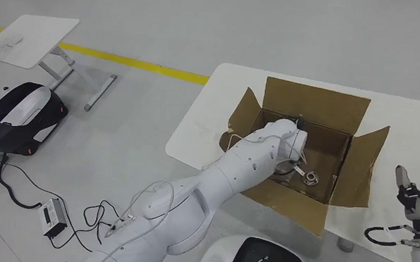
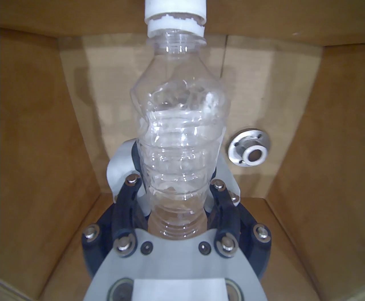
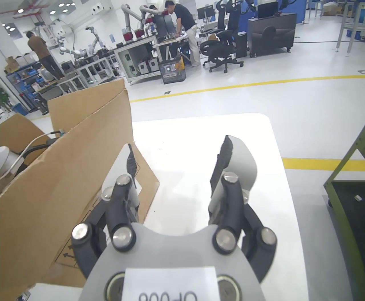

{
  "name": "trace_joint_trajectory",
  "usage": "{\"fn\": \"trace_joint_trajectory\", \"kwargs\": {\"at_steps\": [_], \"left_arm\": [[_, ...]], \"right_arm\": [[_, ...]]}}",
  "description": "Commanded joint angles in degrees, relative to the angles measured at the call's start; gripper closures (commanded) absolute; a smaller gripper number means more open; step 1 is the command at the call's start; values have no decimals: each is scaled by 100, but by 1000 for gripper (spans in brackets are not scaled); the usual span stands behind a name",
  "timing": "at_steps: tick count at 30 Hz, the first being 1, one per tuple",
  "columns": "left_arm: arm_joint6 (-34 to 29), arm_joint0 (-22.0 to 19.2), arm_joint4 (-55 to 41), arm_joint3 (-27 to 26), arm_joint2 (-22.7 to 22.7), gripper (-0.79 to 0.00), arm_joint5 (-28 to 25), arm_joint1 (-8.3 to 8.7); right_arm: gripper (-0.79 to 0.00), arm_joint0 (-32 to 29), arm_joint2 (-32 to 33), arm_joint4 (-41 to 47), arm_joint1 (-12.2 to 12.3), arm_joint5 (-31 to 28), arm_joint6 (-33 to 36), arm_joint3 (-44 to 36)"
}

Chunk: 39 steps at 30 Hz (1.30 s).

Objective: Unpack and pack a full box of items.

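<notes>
An open cardboard box (image 1: pixel 317 107) stands on the white table (image 1: pixel 211 103). My left arm goes down into it, and my left gripper (image 2: pixel 176 159) is shut on a clear plastic bottle (image 2: pixel 179 119) with a white cap (image 2: pixel 175 11), held inside the box. A round metal flange (image 2: pixel 249 151) lies on the box floor (image 2: pixel 91 94) beside the bottle; the same metal flange (image 1: pixel 311 179) is seen from above. My right gripper (image 3: pixel 179 159) is open with nothing between its fingers, held over the table beside the box's side flap (image 3: pixel 57 171), at the table's right end (image 1: pixel 412 193).
The box's flaps (image 1: pixel 367 166) stand out on all sides. A second small white table (image 1: pixel 30 38) and a black-and-red case (image 1: pixel 24 116) are on the floor to the left. Cables (image 1: pixel 65 216) lie on the floor near the robot's base.
</notes>
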Motion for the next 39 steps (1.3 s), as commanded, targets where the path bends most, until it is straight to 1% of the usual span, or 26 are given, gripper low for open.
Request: {"fn": "trace_joint_trajectory", "kwargs": {"at_steps": [1, 3, 5, 7, 9, 10, 13, 16, 19, 22, 24, 26, 34, 35, 36, 37, 38, 39], "left_arm": [[-169, 120, 134, -501, -150, 0, 37, 125], [-402, 303, 333, -1078, -300, 0, 95, 263], [-678, 529, 596, -1692, -467, 0, 141, 412], [-1012, 798, 812, -2336, -647, 0, 96, 556], [-1350, 1040, 971, -2913, -870, 0, -111, 694], [-1473, 1144, 1123, -3169, -969, 0, -137, 757], [-1833, 1429, 1483, -3898, -1194, 0, -272, 900], [-2110, 1667, 1686, -4476, -1367, 0, -397, 994], [-2342, 1824, 1886, -4892, -1458, 0, -467, 1053], [-2499, 1930, 2016, -5271, -1533, 0, -547, 1093], [-2570, 1989, 2100, -5472, -1580, 0, -588, 1115], [-2601, 2040, 2143, -5622, -1648, 0, -581, 1131], [-2601, 2051, 2139, -5636, -1661, 0, -579, 1133], [-2601, 2051, 2139, -5636, -1661, 0, -579, 1133], [-2601, 2051, 2139, -5636, -1661, 0, -579, 1133], [-2601, 2051, 2139, -5636, -1661, 0, -579, 1133], [-2601, 2051, 2139, -5636, -1661, 0, -579, 1133], [-2601, 2051, 2139, -5636, -1661, 0, -579, 1133]], "right_arm": [[-785, -85, 114, 77, 20, -237, 113, -109], [-785, -179, 209, 171, 38, -459, 195, -214], [-785, -274, 306, 469, 49, -703, 280, -313], [-785, -366, 401, 1136, 46, -844, 433, -387], [-785, -413, 521, 1993, 40, -821, 729, -504], [-785, -418, 590, 2223, 46, -818, 880, -573], [-785, -449, 688, 2825, 59, -854, 1237, -719], [-785, -492, 717, 3067, 78, -843, 1580, -889], [-785, -540, 625, 3063, 90, -700, 1881, -1042], [-785, -568, 471, 2809, 102, -675, 2001, -1125], [-785, -563, 316, 2399, 108, -678, 1968, -1209], [-785, -589, 152, 2275, 102, -660, 1882, -1253], [-785, -585, -217, 1965, 110, -432, 2094, -1422], [-760, -585, -236, 1851, 115, -411, 2125, -1419], [-717, -580, -254, 1788, 117, -357, 2138, -1403], [-646, -577, -276, 1790, 115, -284, 2147, -1386], [-372, -568, -267, 1729, 116, -177, 2143, -1373], [-296, -558, -261, 1615, 117, -77, 2119, -1369]]}}
